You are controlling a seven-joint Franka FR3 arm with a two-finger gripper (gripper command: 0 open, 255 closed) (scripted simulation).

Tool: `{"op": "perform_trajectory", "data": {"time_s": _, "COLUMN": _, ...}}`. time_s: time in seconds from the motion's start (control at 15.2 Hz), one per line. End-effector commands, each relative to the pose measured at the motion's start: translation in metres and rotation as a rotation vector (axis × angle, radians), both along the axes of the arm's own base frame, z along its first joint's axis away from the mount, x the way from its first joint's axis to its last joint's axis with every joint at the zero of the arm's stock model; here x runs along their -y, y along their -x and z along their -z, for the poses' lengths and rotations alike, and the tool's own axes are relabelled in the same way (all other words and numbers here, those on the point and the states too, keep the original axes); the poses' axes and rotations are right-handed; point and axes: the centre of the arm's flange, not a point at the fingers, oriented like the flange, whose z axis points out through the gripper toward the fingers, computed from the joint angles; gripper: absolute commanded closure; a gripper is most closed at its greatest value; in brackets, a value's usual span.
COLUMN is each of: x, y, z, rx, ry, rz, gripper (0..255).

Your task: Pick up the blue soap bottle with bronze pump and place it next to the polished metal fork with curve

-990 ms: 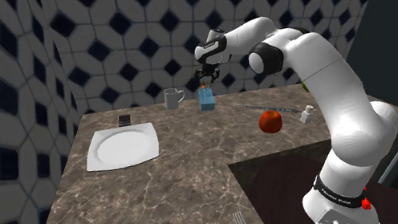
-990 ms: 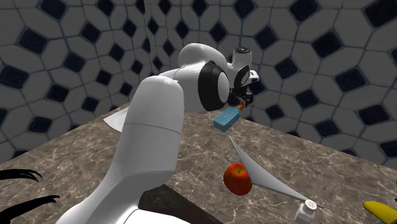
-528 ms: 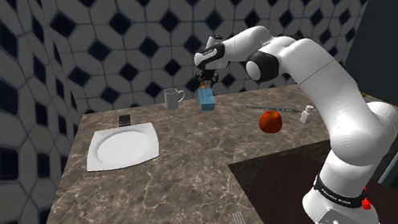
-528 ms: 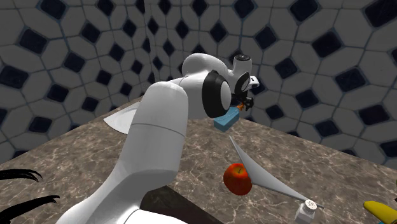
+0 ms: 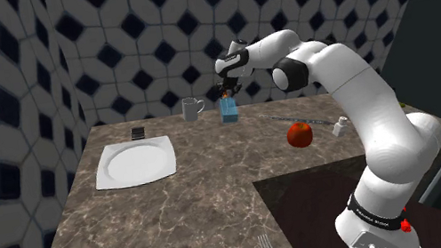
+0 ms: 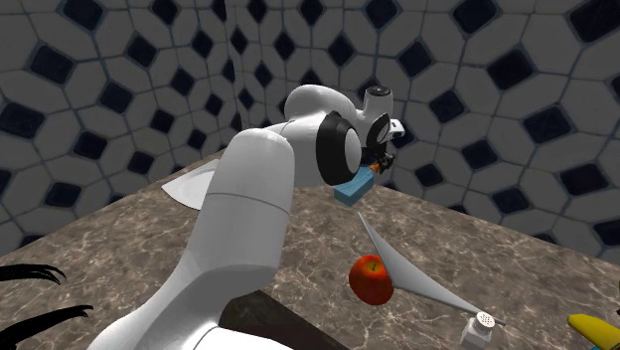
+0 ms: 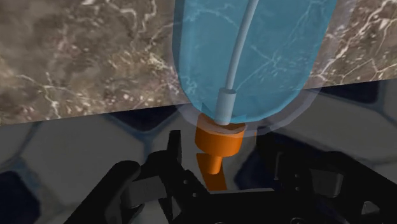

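Claw (image 5: 227,87) hangs over the blue see-through soap bottle (image 5: 228,111), fingers apart either side of its orange pump (image 7: 216,145), not pinching it in the wrist view. The print on the band (image 5: 374,215) at the arm's base is too small to read. Bottle lies on its side on the marble counter (image 5: 178,215) near the back edge by the tiled wall, between the mug (image 5: 193,107) and the long thin grey thing (image 5: 285,118). Apple (image 5: 299,134) and shaker (image 5: 339,126) crowd the grey thing; bare counter lies between bottle and fork, with a wide bare stretch in front of the white plate (image 5: 136,163).
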Motion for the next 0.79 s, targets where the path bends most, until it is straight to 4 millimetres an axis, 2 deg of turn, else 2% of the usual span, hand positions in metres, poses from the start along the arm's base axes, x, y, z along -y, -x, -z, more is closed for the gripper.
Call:
{"op": "perform_trajectory", "data": {"time_s": 0.0, "x": 0.0, "y": 0.0, "z": 0.0, "rx": 0.0, "ry": 0.0, "rz": 0.0, "gripper": 255}}
{"op": "perform_trajectory", "data": {"time_s": 0.53, "x": 0.0, "y": 0.0, "z": 0.0, "rx": 0.0, "ry": 0.0, "rz": 0.0, "gripper": 255}}
{"op": "perform_trajectory", "data": {"time_s": 0.73, "x": 0.0, "y": 0.0, "z": -0.016, "rx": 0.0, "ry": 0.0, "rz": 0.0, "gripper": 255}}
